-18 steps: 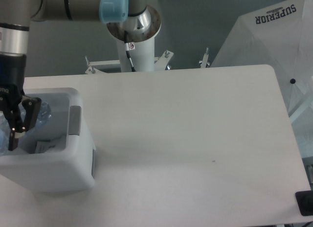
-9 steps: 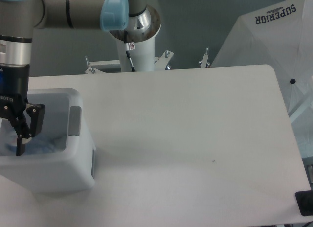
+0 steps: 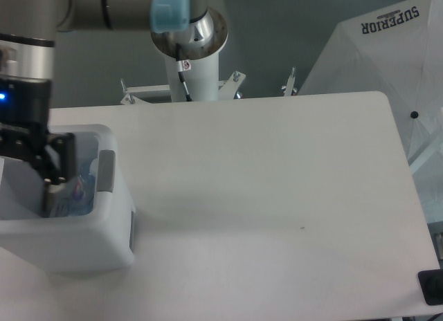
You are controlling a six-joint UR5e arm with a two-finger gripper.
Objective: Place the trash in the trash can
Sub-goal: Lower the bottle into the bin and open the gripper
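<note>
At the near left corner of the table (image 3: 277, 196) stands the bin (image 3: 83, 231), and inside it, against the wall with the grey panel (image 3: 106, 171), lies the bottle (image 3: 77, 191), its bluish label showing. A second ago that bottle hung at the gripper's side above the bin; now it rests in the bin, so I judge the drop made. The bag I cannot pick out from here; it showed in the bin a second ago. Right of the bin the table carries no trash that I can see, so the job looks about finished.

Above the bin's far left part the gripper (image 3: 52, 170) points down at a slant from a tilted wrist. It sits about as high as half a second ago. Its fingers (image 3: 66, 155) stand apart and hold nothing.

Beyond the table rises the arm's white pedestal (image 3: 194, 72).
</note>
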